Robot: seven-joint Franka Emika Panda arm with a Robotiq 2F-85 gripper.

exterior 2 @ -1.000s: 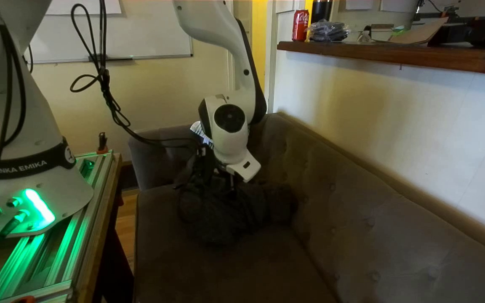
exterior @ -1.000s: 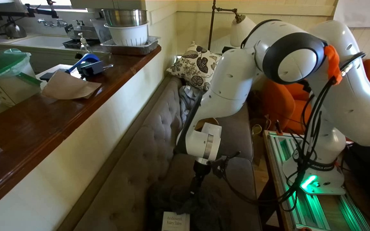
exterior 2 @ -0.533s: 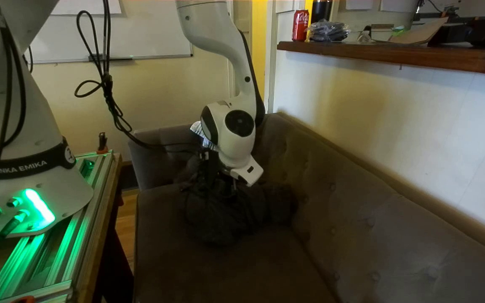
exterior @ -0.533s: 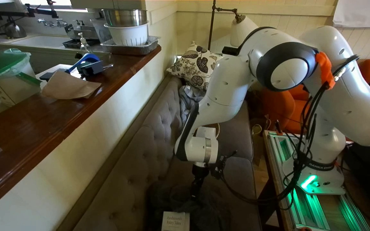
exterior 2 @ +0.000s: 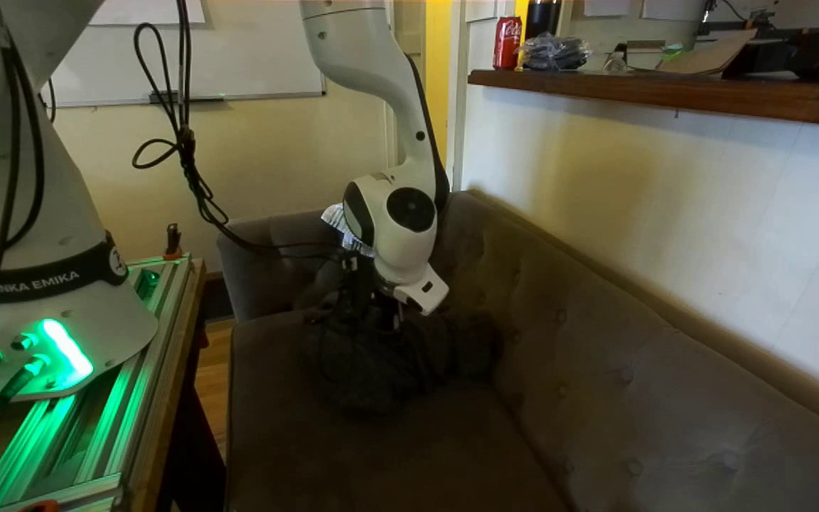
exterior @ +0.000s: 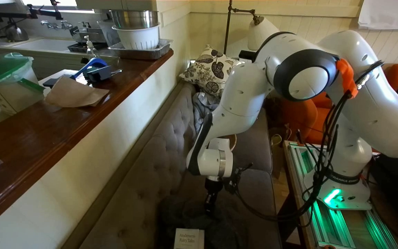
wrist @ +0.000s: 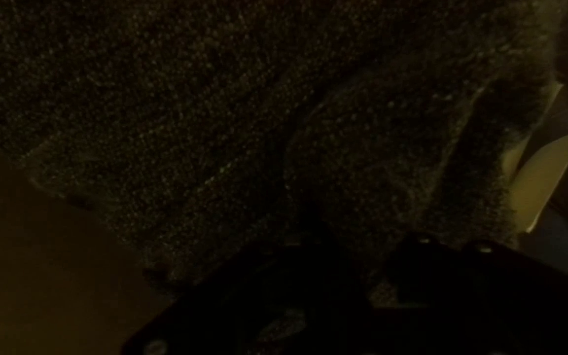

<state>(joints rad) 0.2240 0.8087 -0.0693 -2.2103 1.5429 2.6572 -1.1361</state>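
My gripper (wrist: 363, 261) points down into a heap of dark grey fuzzy cloth (wrist: 190, 123) on the sofa seat. In the wrist view a narrow gap shows between the black fingers (wrist: 437, 271), with some cloth visible in it. The picture is too dark to tell whether the cloth is gripped. Both exterior views show the gripper (exterior: 209, 207) low over the cloth (exterior: 223, 226), its tips hard to separate from the dark fabric. A pale book marked "Andersen's Fairy Tales" (exterior: 189, 238) lies beside the cloth. Pale curved sheets (wrist: 540, 182) stick out at the wrist view's right.
The tufted sofa back (exterior: 143, 173) rises beside the arm, below a wooden ledge (exterior: 81, 128). Farther along the sofa are a patterned cushion (exterior: 209, 71), a grey blanket (exterior: 202, 107) and a partly hidden basket (exterior: 233, 141). Black cables (exterior: 261, 214) hang from the wrist.
The arm has come down slightly, pressing the gripper lower at the cloth, and its fingers have drawn closer together. The cloth's edge has pulled back from the book's top.
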